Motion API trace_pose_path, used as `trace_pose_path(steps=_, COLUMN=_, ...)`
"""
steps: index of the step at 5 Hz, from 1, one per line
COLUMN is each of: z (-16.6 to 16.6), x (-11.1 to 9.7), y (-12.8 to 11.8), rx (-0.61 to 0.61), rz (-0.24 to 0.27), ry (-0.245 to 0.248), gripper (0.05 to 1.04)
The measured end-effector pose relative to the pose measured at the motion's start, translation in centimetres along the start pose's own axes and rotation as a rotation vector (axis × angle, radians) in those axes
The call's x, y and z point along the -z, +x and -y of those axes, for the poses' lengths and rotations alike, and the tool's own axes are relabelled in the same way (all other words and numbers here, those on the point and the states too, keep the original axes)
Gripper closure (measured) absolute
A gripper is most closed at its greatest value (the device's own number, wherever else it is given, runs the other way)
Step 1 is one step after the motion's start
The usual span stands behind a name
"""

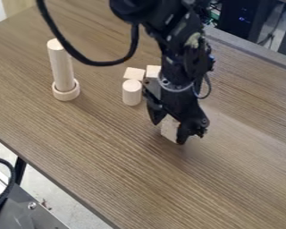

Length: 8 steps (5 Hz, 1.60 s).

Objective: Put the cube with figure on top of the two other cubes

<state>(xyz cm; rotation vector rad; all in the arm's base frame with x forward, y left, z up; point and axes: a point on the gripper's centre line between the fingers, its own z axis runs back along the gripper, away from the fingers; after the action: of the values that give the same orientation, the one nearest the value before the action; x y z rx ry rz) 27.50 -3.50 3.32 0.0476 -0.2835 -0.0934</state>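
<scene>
Brown wood-grain tabletop [109, 167], set diagonally across the frame. Camera view, contents as follows.

Item: cube [169, 128], pale wood, one, just right of centre, at the black hand [169, 133]; its figure cannot be made out. Hand: angled over the cube and partly covering it; whether wide or already closed on it, cannot tell.

Item: two other cubes, pale wood, upper centre; left one [134, 73] and right one [153, 71], close side by side, the latter partly behind the arm [180, 58].

Item: short cylinder [132, 92], upright, just in front of the left one. Item: tall rod [61, 67], upright in a ring [66, 93], upper left.

Step in hand, as judged: securing the cube. Handling notes: keep the cube centred in the grasp, with equal pressure on opposite faces, lest it twist; confirm a firm hold before lifting. Raise it straight, above the cylinder's top, before travelling toward the upper left. Align it over the seam so that both supports share the load. Lower it level, let go gently, withdraw vertically. Principal hazards: nudging the pair apart; clipping the cylinder.
</scene>
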Motion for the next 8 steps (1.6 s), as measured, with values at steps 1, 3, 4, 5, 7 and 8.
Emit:
trace_pose_path(steps=1, z=-0.2, x=-0.9, y=0.0, rx=0.023, rz=0.001, ry=-0.016, gripper=0.491)
trace_pose_path(steps=3, z=-1.0, x=-4.6, y=1.9, rx=0.073, rz=0.027, ry=-0.033, gripper=0.492)
trace_pose_path(steps=4, z=-2.1, x=-5.0, y=3.0, rx=0.058, rz=0.051, ry=-0.031, gripper=0.492)
trace_pose_path(steps=5, z=-3.8, x=-4.3, y=3.3, rx=0.016, rz=0.033, ry=-0.018, gripper=0.492)
trace_pose_path(steps=7, z=-7.3, x=-5.1, y=4.4, rx=-0.063, rz=0.068, ry=0.024, gripper=0.492)
trace_pose_path(steps=8, z=-8.4, x=-4.7, y=4.3, rx=-0.091, rz=0.058, ry=0.033, gripper=0.492)
